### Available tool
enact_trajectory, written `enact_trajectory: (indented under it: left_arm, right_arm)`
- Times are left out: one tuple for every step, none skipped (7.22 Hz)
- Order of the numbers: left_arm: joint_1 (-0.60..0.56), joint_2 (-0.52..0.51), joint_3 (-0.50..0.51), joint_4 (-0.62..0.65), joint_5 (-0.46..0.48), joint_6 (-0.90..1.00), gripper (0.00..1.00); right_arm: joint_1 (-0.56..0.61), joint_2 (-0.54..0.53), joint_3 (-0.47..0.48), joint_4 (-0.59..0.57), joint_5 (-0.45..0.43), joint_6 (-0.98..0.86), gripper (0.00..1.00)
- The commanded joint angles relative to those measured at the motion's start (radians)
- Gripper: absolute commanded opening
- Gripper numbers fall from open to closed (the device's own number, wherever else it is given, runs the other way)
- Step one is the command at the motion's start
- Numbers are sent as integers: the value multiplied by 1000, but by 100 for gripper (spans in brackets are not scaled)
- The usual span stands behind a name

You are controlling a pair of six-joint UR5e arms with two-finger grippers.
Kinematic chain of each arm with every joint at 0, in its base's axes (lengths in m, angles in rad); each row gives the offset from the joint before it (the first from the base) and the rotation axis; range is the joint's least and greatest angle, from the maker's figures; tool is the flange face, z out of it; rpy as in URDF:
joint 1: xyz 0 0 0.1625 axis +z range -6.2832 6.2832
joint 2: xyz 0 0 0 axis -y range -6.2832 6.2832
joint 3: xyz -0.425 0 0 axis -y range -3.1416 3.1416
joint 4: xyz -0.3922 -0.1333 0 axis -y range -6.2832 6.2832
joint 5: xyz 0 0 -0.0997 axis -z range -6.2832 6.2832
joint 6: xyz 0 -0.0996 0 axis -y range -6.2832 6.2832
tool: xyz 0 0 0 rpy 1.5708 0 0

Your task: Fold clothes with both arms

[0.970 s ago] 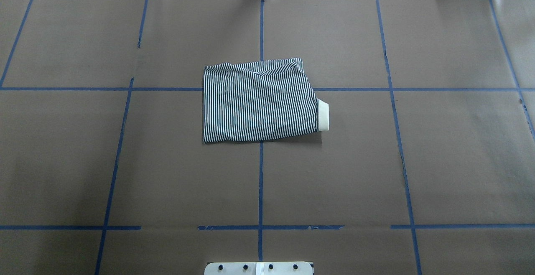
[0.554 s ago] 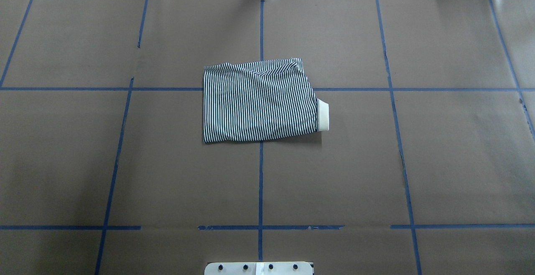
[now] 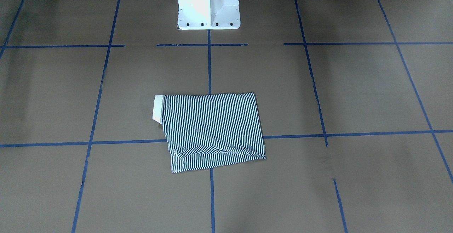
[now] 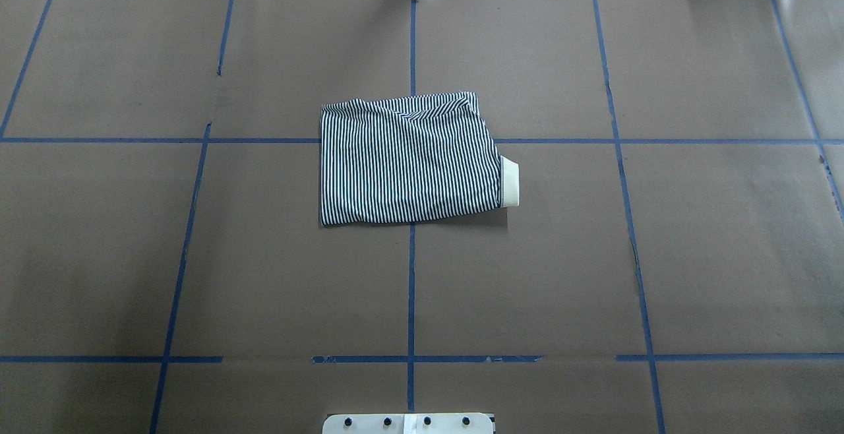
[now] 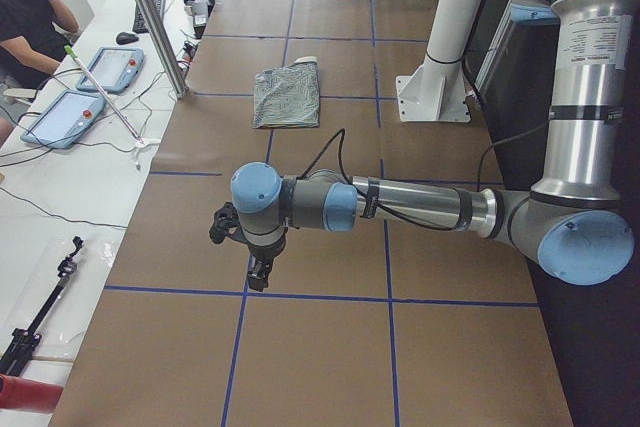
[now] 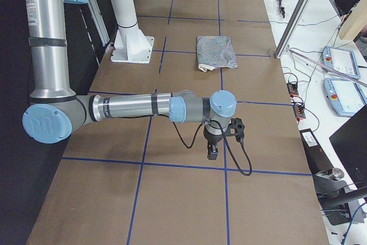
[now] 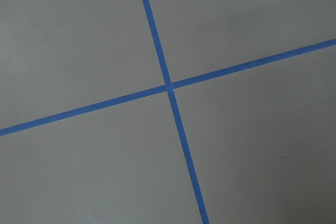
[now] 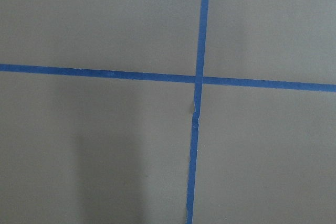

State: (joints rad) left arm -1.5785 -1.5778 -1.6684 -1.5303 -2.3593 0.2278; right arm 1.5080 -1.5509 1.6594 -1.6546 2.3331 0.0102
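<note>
Frankly, our left gripper (image 5: 257, 275) and right gripper (image 6: 213, 153) both stand wide open; neither shows any cloth, each hanging near one counter (image 4: 198, 256) end. The folded polo shirt (image 4: 409, 160) lies mid-counter, collar (image 4: 510, 182) poking out; pinching only its top layer could unfold it.

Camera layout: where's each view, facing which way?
Front-facing: across the table, steeply down on shirt; pedestal at top.
Overhead: behind robot, looking down; same shirt, pedestal edge at bottom; no arms.
Left: table's end; left arm near, shirt beyond.
Right: opposite end; right arm near, same shirt.
Left wrist: down on tape cross; no robot parts.
Right wrist: likewise, second tape cross.
</note>
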Motion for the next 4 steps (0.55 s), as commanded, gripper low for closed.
enact_trajectory:
  left_arm:
    - [0,-4,22,1,-11,-4,100]
    - [0,1,24,1,-11,-11,100]
    - [-2,5,22,-4,-11,-112,100]
    - [-2,8,21,-5,-11,-140,100]
  right_arm:
    - [0,0,-1,-1,2,8,100]
    - [0,2,-1,1,2,10,100]
    - [0,5,-1,-1,2,11,100]
    - [0,5,-1,1,2,13,100]
